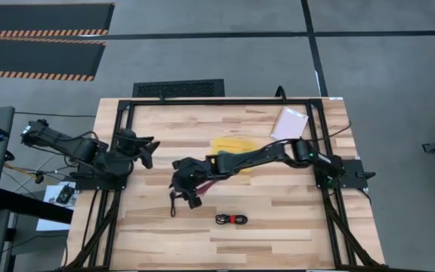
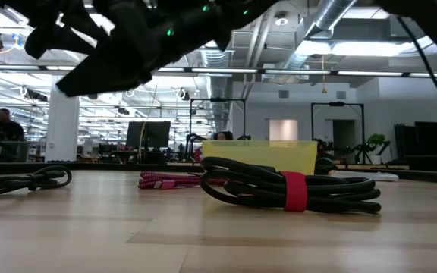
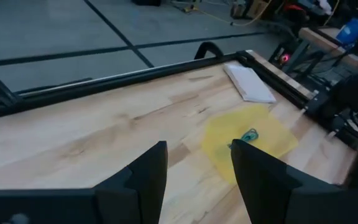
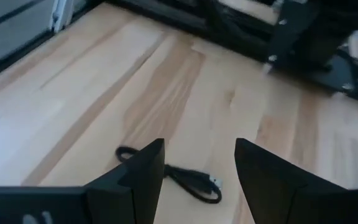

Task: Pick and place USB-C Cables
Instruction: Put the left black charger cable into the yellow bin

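Below the right hand (image 4: 194, 180), spread wide and empty, the thin black cable (image 4: 169, 174) seemingly runs crosswise.

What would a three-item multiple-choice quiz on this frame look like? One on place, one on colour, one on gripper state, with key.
1. Where does the teal cable lie?
A. in the yellow tray
B. on the pale packet
C. off the table

2. What colour is the tie on the black bundle?
A. white
B. red
C. green

3. How is the right gripper?
A. shut on a cable
B. open and empty above the thin black cable
C. resting in the tray

Key: 1 A, the left wrist view shows the teal cable inside the yellow tray. 2 B, the low view shows a red band round the bundle. 3 B, the right wrist view shows the fingers apart with the cable on the wood below. The left gripper waits at the table's left side.
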Motion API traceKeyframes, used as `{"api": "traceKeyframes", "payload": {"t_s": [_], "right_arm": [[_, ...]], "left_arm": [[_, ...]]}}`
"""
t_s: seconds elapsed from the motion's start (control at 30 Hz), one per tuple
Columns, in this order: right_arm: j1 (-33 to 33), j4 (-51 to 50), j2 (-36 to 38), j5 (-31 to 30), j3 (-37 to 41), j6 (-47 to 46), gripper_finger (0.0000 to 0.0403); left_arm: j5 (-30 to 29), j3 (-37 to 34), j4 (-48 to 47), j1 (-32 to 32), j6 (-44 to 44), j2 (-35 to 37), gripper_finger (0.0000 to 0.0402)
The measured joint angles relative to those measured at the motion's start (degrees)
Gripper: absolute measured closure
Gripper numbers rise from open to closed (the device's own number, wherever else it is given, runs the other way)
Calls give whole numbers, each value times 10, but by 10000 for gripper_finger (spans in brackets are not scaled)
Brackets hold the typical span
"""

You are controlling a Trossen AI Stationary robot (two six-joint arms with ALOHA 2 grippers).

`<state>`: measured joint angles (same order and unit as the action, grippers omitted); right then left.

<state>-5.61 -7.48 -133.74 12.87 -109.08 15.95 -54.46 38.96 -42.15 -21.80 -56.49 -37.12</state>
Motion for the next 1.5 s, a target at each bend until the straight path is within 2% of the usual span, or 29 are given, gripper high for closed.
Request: {"api": "traceKeyframes", "payload": {"t_s": [0.27, 0.53, 1.07, 1.5], "right_arm": [[14, 2, -59, 52, -55, 6, 181], [25, 5, -92, 54, -69, 12, 181], [32, 30, -105, 54, -69, 39, 199], [40, 33, -130, 59, -68, 6, 194]], "left_arm": [[13, 0, -7, 0, -2, 3, 235], [20, 0, -8, 0, -13, -5, 235], [23, 0, -8, 0, -14, -5, 235], [27, 0, -9, 0, -16, -5, 235]]}}
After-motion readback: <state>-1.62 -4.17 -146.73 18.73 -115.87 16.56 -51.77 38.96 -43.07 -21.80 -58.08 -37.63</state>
